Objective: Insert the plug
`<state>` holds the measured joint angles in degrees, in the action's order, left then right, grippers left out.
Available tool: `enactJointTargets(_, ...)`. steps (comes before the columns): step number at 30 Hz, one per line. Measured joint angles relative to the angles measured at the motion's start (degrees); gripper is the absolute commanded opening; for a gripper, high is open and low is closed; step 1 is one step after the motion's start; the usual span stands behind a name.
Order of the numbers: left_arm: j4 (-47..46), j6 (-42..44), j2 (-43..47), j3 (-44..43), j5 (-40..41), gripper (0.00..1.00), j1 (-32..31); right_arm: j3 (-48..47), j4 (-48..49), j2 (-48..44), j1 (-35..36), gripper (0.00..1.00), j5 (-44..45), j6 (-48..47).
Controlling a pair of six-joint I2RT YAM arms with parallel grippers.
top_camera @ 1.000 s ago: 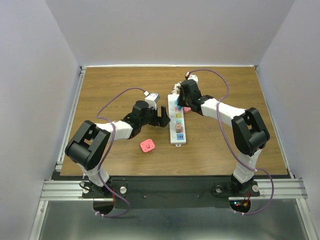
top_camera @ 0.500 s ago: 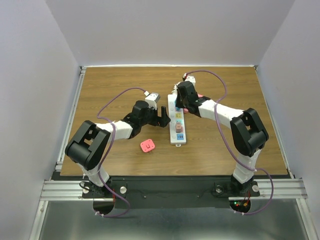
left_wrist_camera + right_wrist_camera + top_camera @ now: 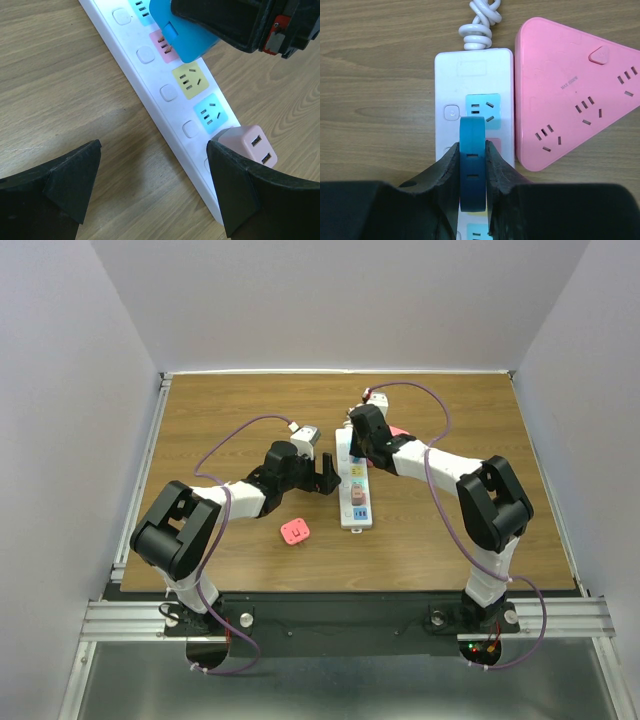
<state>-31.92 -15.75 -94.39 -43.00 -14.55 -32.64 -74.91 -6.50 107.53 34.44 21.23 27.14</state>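
One blue plug (image 3: pixel 472 172): we are seeing it poised over the white power strip (image 3: pixel 451 80), toward the far edge.
Right gripper (image 3: pixel 472 152): clenching it.
Left gripper (image 3: pixel 152 150): hanging released.

Bright, even overhead light, soft shadows, no glare; wrist views sharp, near gripper edges slightly blurred.

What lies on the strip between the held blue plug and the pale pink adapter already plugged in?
An empty yellow socket and an empty blue socket, clear in the left wrist view.
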Motion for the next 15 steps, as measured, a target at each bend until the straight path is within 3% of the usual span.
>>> enactJointTargets(15, 0.02, 0.26, 0.0, 0.0, 0.0, 0.98, 0.0, -2.19, -0.92, 1.92, 2.67, 0.0, 5.44, -2.12)
